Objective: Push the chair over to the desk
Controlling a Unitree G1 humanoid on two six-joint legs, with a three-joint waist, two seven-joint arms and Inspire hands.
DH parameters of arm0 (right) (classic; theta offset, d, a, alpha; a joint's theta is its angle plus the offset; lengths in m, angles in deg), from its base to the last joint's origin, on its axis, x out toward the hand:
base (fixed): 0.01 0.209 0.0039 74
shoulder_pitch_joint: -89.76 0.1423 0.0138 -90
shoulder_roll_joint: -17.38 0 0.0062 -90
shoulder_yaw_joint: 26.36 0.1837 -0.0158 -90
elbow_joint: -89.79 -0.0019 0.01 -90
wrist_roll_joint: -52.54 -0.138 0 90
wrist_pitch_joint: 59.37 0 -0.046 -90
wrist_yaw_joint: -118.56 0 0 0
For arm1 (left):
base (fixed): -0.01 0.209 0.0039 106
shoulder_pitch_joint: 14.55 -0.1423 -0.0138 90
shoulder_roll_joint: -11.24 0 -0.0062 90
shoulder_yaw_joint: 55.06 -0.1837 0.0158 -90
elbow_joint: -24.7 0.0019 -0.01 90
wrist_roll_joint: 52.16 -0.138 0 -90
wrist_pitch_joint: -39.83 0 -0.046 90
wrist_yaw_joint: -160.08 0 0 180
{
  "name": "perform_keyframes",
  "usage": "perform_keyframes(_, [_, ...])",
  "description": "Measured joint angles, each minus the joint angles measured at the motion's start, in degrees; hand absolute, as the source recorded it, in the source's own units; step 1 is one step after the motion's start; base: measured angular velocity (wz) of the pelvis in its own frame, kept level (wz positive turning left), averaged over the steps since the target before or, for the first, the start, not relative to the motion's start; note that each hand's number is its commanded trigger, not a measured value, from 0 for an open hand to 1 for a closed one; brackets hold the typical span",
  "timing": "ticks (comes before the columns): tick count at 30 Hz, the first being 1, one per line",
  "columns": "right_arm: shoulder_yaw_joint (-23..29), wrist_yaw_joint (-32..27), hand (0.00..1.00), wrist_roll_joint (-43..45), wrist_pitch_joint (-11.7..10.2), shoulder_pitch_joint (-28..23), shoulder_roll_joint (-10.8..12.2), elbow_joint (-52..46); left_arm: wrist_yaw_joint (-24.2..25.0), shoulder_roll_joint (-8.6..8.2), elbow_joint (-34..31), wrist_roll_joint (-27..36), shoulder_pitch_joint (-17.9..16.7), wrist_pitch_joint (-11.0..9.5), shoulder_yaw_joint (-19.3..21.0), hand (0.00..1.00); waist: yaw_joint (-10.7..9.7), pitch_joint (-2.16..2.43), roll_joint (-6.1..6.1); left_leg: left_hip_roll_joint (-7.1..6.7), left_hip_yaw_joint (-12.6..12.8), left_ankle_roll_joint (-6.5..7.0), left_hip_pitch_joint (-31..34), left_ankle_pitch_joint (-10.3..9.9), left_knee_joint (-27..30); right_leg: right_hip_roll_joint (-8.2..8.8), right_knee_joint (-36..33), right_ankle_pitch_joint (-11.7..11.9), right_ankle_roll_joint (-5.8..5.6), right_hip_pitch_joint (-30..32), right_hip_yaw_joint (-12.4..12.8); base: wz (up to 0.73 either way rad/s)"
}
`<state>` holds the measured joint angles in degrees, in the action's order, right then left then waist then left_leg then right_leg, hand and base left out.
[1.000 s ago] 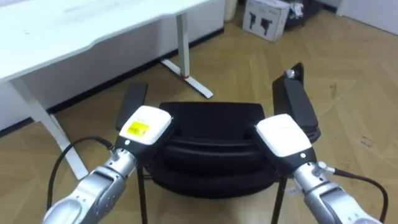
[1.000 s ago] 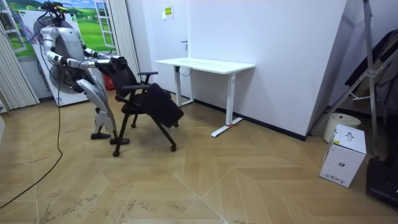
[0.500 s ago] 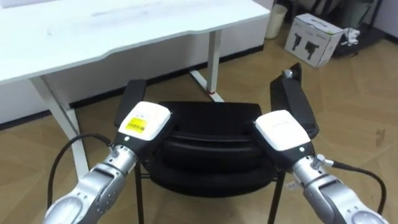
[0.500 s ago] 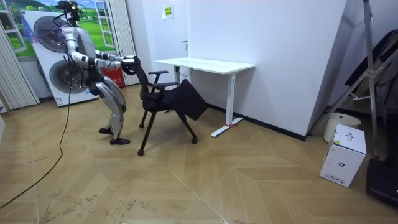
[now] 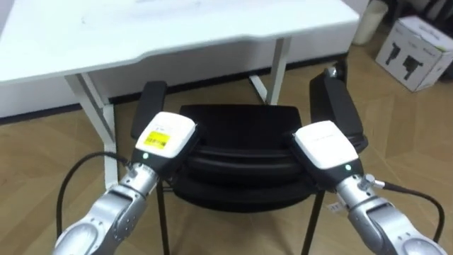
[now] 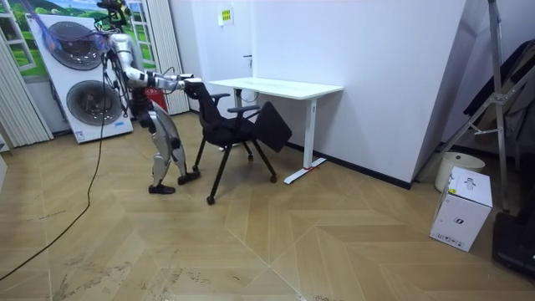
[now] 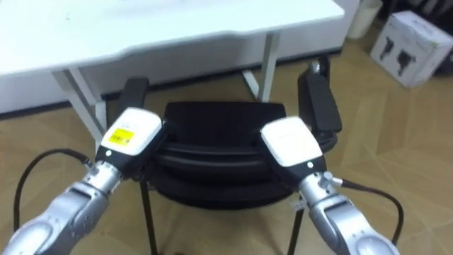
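A black office chair [image 5: 241,134] stands right in front of me, its backrest top nearest and its seat toward a white desk [image 5: 177,28]. My left hand [image 5: 164,138] rests on the left end of the backrest top, and my right hand [image 5: 324,145] on the right end. Both black armrests show, the left armrest [image 5: 150,106] and the right armrest [image 5: 334,110]. In the room view I stand behind the chair [image 6: 234,130] with both arms stretched out to it, and its seat front reaches the desk [image 6: 276,86].
The desk's white legs [image 5: 277,67] stand just beyond the chair. A white box [image 6: 462,207] sits on the wooden floor at the room view's right, near a folded ladder [image 6: 493,92]. Stacked washing machines [image 6: 75,84] stand behind me.
I have walked forward with the chair. It has rolled toward the room view's right and now sits at the desk. Both hands have stayed on the backrest.
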<state>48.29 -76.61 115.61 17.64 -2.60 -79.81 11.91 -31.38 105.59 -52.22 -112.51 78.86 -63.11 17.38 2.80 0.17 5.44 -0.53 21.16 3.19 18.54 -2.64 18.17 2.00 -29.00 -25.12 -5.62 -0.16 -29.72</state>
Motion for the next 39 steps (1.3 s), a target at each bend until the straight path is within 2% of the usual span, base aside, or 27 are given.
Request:
perform_keyframes(1, [0.0, 0.5, 1.0, 0.0, -0.1, -0.1, 0.0, 0.0, 0.6, -0.28, -0.4, 0.0, -0.3, 0.1, 0.0, 1.0, 0.5, 0.45, -0.87, -0.33, 0.2, 1.12, -0.8, 0.3, 0.4, -0.92, -5.0, 0.9, -3.53, 1.2, 4.0, -0.33])
perform_keyframes(2, [-0.1, 1.4, 1.0, 0.1, -0.1, 0.6, 1.0, 0.0, 1.0, 0.25, -1.1, 0.1, -0.9, 0.2, 0.9, 1.0, 2.3, 0.07, -0.38, -1.19, -1.1, 5.93, -1.1, 0.8, 2.6, -0.93, -13.1, 0.9, -3.2, 4.0, 10.8, -0.39])
perform_keyframes(3, [-0.1, 1.7, 1.0, 0.3, -0.1, 0.8, 1.5, 0.1, 1.0, 0.38, -1.2, 0.1, -1.2, 0.2, 1.3, 1.0, 2.4, -0.11, 0.22, -1.44, -1.9, 6.19, -1.2, -0.2, 4.4, -0.48, -16.5, 0.8, -2.79, 4.7, 12.4, -0.09])
perform_keyframes(4, [0.0, 2.2, 1.0, 0.4, -0.3, 0.9, 1.8, 0.3, 1.7, 0.26, -1.1, 0.1, -1.4, 0.4, 1.7, 1.0, 1.8, -0.01, 0.37, -2.6, -4.7, 6.25, -1.2, -2.3, 7.1, -0.04, -22.2, 3.0, -0.21, 5.9, 13.4, 0.37])
perform_keyframes(5, [0.2, 2.7, 1.0, 0.4, -0.9, 1.2, 1.8, 0.9, 2.4, -0.04, -1.1, 0.1, -1.3, 0.8, 1.6, 1.0, 1.5, 0.29, -0.14, -2.15, -6.7, 5.71, -1.2, -3.5, 8.4, 0.14, -28.4, 5.6, 1.22, 8.2, 15.2, 0.45])
perform_keyframes(6, [0.2, 3.0, 1.0, 0.2, -1.2, 1.3, 1.7, 1.0, 2.5, -0.42, -1.1, 0.0, -1.4, 0.8, 1.6, 1.0, 1.7, 0.29, -0.1, -2.53, -7.4, 5.56, -1.7, -3.8, 8.5, 2.13, -31.9, 5.4, 2.81, 9.3, 15.7, 0.29])
perform_keyframes(7, [0.5, 3.0, 1.0, 0.2, -1.5, 1.3, 1.5, 1.1, 2.8, -0.76, -1.0, 0.0, -1.4, 1.0, 1.7, 1.0, 2.1, 0.06, -0.08, -3.39, -8.0, 5.43, -2.7, -4.0, 8.2, 7.72, -35.0, 3.8, 3.29, 10.4, 17.8, 0.28])
perform_keyframes(8, [0.8, 2.4, 1.0, 0.2, -2.1, 1.8, 1.4, 1.8, 2.8, -0.58, -1.1, 0.0, -1.1, 0.9, 1.7, 1.0, 1.9, -0.25, 0.31, -4.6, -10.1, 5.18, -2.7, -3.9, 8.5, 12.31, -31.6, 3.5, 2.87, 10.4, 20.5, 0.33])
perform_keyframes(9, [0.8, 2.1, 1.0, 0.1, -2.4, 2.2, 1.5, 2.2, 2.8, -0.42, -1.3, 0.1, -0.8, 0.9, 1.7, 1.0, 1.8, -0.52, 0.66, -4.81, -10.8, 4.78, -2.3, -4.3, 9.6, 14.29, -27.9, 3.9, 2.92, 10.0, 21.8, 0.64])
perform_keyframes(10, [0.8, 1.4, 1.0, -0.4, -2.4, 2.5, 1.6, 2.6, 3.1, 0.23, -1.5, 0.1, 0.2, 0.8, 1.6, 1.0, 1.4, -1.04, 1.32, -4.9, -12.4, 3.39, -0.6, -5.4, 13.4, 14.89, -23.6, 3.8, 1.23, 8.1, 21.7, 0.73])
perform_keyframes(11, [0.8, 1.4, 1.0, -1.1, -2.2, 2.9, 1.6, 3.2, 3.2, -0.05, -1.5, -0.5, 0.7, 0.9, 1.6, 1.0, 1.5, -1.25, 1.28, -3.76, -13.1, 2.73, 0.0, -6.7, 14.7, 13.79, -23.2, 3.9, 2.1, 6.8, 18.8, 0.68])
perform_keyframes(12, [0.7, 1.4, 1.0, -1.4, -2.2, 3.0, 1.6, 3.6, 3.3, 0.08, -1.5, -0.5, 0.8, 0.7, 1.6, 1.0, 1.7, -1.27, 1.19, -3.35, -13.4, 2.58, 0.0, -6.9, 14.8, 13.34, -23.0, 4.5, 2.24, 6.1, 17.7, 0.4])
perform_keyframes(13, [0.7, 1.1, 1.0, -1.7, -2.3, 3.0, 1.7, 4.1, 3.3, 0.06, -1.5, -0.6, 0.8, 0.2, 1.6, 1.0, 1.9, -1.32, 1.03, -2.83, -13.5, 2.54, -0.3, -7.2, 14.6, 12.76, -22.7, 5.8, 3.16, 5.4, 16.3, 0.48])
perform_keyframes(15, [0.7, 0.7, 1.0, -1.8, -2.5, 2.6, 1.9, 4.8, 3.2, -0.08, -1.3, -1.1, 0.7, -0.1, 1.5, 1.0, 0.7, -1.34, 0.53, -3.02, -15.5, 2.83, -1.5, -7.9, 14.2, 11.61, -24.4, 9.8, 4.0, 5.4, 15.8, 0.61])
perform_keyframes(16, [0.7, 0.0, 1.0, -2.1, -2.7, 2.1, 2.4, 5.9, 3.1, -0.25, -1.1, -1.2, 0.8, -0.3, 1.0, 1.0, 0.5, -1.42, -0.15, -3.16, -19.5, 3.04, -2.8, -8.1, 13.1, 9.76, -27.2, 12.2, 5.51, 7.0, 17.8, 0.31])
perform_keyframes(17, [0.7, -0.8, 1.0, -2.1, -3.3, 2.2, 3.2, 7.2, 2.5, 0.61, -1.0, -1.4, 0.8, -0.5, 1.0, 1.0, 0.7, -1.35, 0.13, -3.81, -23.0, 3.03, -3.8, -8.1, 11.3, 5.99, -25.1, 8.2, 5.22, 10.0, 20.7, 0.09])
perform_keyframes(18, [0.7, -0.8, 1.0, -2.1, -3.5, 2.4, 3.6, 7.4, 1.9, 1.19, -1.0, -1.4, 0.7, -0.6, 1.1, 1.0, 1.3, -1.4, 0.16, -4.14, -24.5, 3.02, -4.1, -8.1, 10.4, 4.31, -23.0, 7.0, 5.38, 11.8, 21.3, -0.07])
perform_keyframes(20, [0.7, -1.3, 1.0, -1.4, -3.9, 2.4, 4.5, 7.4, 1.0, 1.97, -0.9, -1.4, 0.6, -0.8, 1.4, 1.0, 1.5, -1.47, -0.14, -4.94, -28.6, 2.59, -4.9, -7.6, 8.8, -1.08, -9.1, 7.5, 6.06, 16.2, 22.2, 0.37])
perform_keyframes(21, [0.7, -1.4, 1.0, -1.3, -4.0, 2.4, 4.5, 7.4, 1.0, 2.05, -0.9, -1.4, 0.5, -0.8, 1.4, 1.0, 1.3, -1.46, 0.2, -5.48, -29.3, 2.44, -5.1, -7.5, 8.8, -1.54, -5.3, 8.4, 6.06, 16.8, 22.6, 0.73])
perform_keyframes(22, [0.7, -1.4, 1.0, -1.5, -4.3, 2.5, 4.3, 7.4, 1.0, 2.07, -0.9, -1.4, 0.5, -0.8, 1.4, 1.0, 0.6, -1.51, 1.02, -6.41, -29.2, 2.07, -5.4, -7.6, 9.7, -1.44, 0.5, 11.5, 5.54, 17.5, 24.0, 0.74])
perform_keyframes(23, [0.7, -1.4, 1.0, -1.5, -4.2, 2.3, 4.1, 7.7, 1.3, 1.45, -0.6, -1.4, 0.2, -0.7, 1.4, 1.0, 0.3, -1.42, 1.43, -6.36, -28.4, 1.69, -5.0, -9.5, 12.4, -1.44, -0.1, 13.2, 5.66, 17.0, 24.5, 0.62])
perform_keyframes(24, [0.7, -1.4, 1.0, -1.6, -4.3, 2.3, 3.7, 7.6, 1.6, 1.24, -0.6, -1.4, 0.2, -0.6, 1.5, 1.0, 0.5, -1.28, 1.19, -5.7, -27.1, 1.17, -5.0, -10.5, 13.9, -1.66, -0.4, 13.3, 5.77, 17.0, 24.4, 0.23])
perform_keyframes(25, [0.8, -1.0, 1.0, -2.0, -4.3, 2.4, 2.9, 7.3, 1.8, 0.53, -0.7, -1.4, 0.1, -0.6, 1.5, 1.0, 1.2, -0.8, 0.23, -3.77, -24.2, 0.77, -5.2, -12.6, 15.9, -1.81, -0.8, 13.7, 6.5, 17.0, 23.4, -0.26])
perform_keyframes(26, [0.8, -0.4, 1.0, -2.0, -4.1, 2.5, 2.9, 7.2, 1.8, 0.51, -0.7, -1.4, -0.2, -0.6, 1.4, 1.0, 2.6, -0.65, -0.46, -2.16, -22.7, 0.59, -5.9, -14.0, 16.0, -1.87, -0.9, 14.1, 7.28, 16.4, 22.9, -0.39])
perform_keyframes(28, [0.7, 0.9, 1.0, -1.6, -3.9, 2.7, 3.3, 6.9, 1.7, 0.34, -0.8, -1.3, -0.8, -0.2, 1.6, 1.0, 3.8, -0.7, -0.76, -2.22, -22.8, 0.41, -7.4, -14.8, 14.8, -1.82, -0.8, 14.2, 7.7, 14.7, 22.5, -0.23])
perform_keyframes(34, [0.6, 2.6, 1.0, 0.2, -3.1, -0.4, 3.1, 0.5, 0.9, 1.59, -3.7, -0.6, -3.7, 0.8, 2.3, 1.0, 2.9, -0.67, -1.97, -2.0, -23.7, 0.3, -10.7, -14.5, 10.6, -1.48, 2.5, 14.2, 9.82, 10.9, 20.0, 0.18])
perform_keyframes(39, [0.5, 4.0, 1.0, 0.4, -3.2, -2.3, 3.1, -1.5, 0.8, 1.71, -4.4, -0.6, -5.6, 0.2, 3.0, 1.0, 1.3, -0.97, -2.81, -1.76, -24.7, 0.53, -13.2, -16.4, 11.4, -1.99, 2.8, 11.3, 8.87, 8.0, 19.9, 0.05])
